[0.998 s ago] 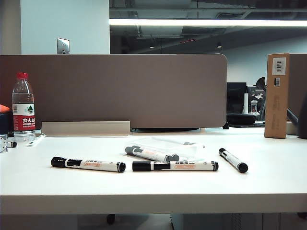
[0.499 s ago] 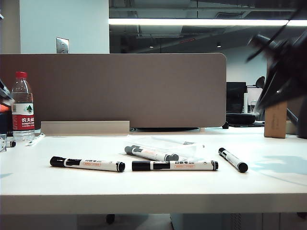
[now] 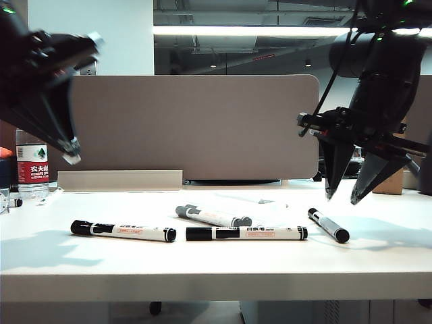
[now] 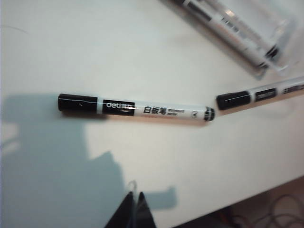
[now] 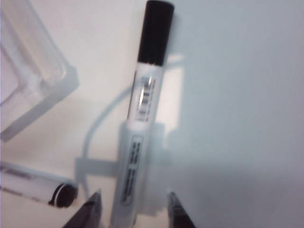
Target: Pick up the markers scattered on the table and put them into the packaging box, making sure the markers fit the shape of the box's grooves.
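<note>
We see two black arms with thin black cables along the right one and small green lights near their tops, each ending in a dark tool, left (image 3: pixel 73 152) and right (image 3: pixel 345 197), with tapered pointed fingers.

Bright overhead strip light, soft shadows on table (image 3: pixel 216 266), wrist views blurry.

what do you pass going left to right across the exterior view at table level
water bottle → left marker → grey-capped marker in the packaging box → middle marker → right marker, under the right gripper
</note>
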Controlling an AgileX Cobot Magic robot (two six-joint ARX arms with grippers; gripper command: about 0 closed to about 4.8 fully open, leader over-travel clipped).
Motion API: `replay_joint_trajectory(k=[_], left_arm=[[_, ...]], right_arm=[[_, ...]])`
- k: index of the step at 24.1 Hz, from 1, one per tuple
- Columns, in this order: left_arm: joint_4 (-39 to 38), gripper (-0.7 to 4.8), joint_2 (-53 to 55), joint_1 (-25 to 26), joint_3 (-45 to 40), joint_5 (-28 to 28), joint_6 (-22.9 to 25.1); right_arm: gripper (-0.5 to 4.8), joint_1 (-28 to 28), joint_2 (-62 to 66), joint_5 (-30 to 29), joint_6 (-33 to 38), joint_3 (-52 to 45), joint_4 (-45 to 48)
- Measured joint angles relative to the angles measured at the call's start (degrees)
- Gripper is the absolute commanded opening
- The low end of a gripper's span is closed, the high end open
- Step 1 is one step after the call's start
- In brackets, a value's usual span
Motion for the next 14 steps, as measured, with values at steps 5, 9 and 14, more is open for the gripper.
replay_joint_trajectory(k=[5,9,14], left_arm=[[-1.6,-0.03,0.6,-0.3,0.4,-4.6,0.3],[-2.0,-0.03,0.5,-0.4,0.4,-4.4,1.1],[-2.8,-0.03,0.5,-0.5,0.4,-3.5,1.8]], right_arm=[[1.61,1.6,1.9,1.5,0.0,0.0,2.2],[1.61,2.5,2.4,2.8,0.0,0.1,3.0],[1.61,2.5,6.1,3.6,0.0,0.1,3.8]])
